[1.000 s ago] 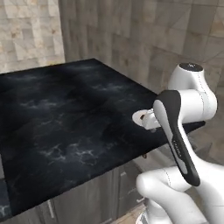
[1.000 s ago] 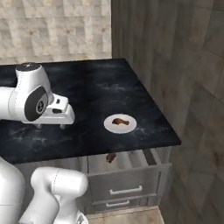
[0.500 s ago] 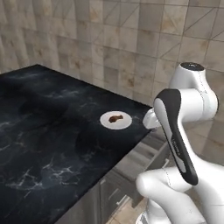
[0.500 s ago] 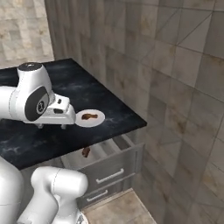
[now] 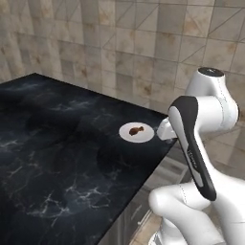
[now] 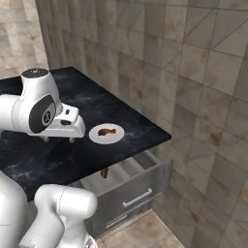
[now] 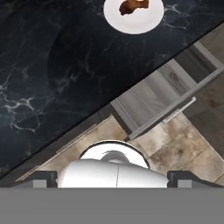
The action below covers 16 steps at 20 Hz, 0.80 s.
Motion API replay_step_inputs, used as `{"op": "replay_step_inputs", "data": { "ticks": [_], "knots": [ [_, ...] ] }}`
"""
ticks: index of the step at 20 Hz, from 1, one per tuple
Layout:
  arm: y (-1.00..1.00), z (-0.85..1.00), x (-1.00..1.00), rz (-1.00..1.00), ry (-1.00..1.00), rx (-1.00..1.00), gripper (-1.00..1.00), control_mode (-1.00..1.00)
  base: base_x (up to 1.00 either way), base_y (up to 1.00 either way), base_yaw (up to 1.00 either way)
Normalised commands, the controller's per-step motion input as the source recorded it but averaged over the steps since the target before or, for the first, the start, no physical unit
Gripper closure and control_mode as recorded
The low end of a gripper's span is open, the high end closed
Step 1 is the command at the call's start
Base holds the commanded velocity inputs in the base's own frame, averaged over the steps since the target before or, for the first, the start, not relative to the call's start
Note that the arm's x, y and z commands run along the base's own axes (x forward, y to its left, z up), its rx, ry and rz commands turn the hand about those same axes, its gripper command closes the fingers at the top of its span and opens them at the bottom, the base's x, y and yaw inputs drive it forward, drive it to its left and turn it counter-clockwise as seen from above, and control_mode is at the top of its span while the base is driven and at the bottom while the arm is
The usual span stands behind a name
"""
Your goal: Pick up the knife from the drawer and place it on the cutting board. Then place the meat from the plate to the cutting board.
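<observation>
Below the counter edge, drawer [image 6: 131, 186] open, gripper [image 6: 59, 139] wide and empty.
You'd pinch the small, stiff, slippery knife across its handle; it's hidden.

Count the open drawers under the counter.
1: an open drawer pulled out below the counter's front edge, near the plate. Others may be hidden behind the arm.

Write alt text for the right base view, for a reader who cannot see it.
A white robot arm holds its open hand above a black marble counter, beside a small white plate carrying a piece of brown meat. Below the counter's edge, a grey drawer stands pulled open.
</observation>
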Motion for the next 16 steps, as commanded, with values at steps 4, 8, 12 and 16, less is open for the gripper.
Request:
{"op": "replay_step_inputs", "data": {
  "ticks": [4, 8, 12, 16],
  "knots": [
    [0.0, 0.0, 0.0, 0.0, 0.0, 0.0, -1.0, 1.0, 0.0, 0.43, -0.11],
    [0.0, 0.0, 0.0, 0.0, 0.0, 0.0, -1.0, 1.0, 0.0, 0.26, -0.18],
    [0.0, -0.02, 0.0, -0.05, 0.0, 0.02, -1.0, -1.0, 0.0, 0.21, -0.16],
    [-0.11, -0.2, -0.08, -0.23, 0.0, 0.06, -1.0, -1.0, 0.0, 0.0, 0.0]
  ]
}}
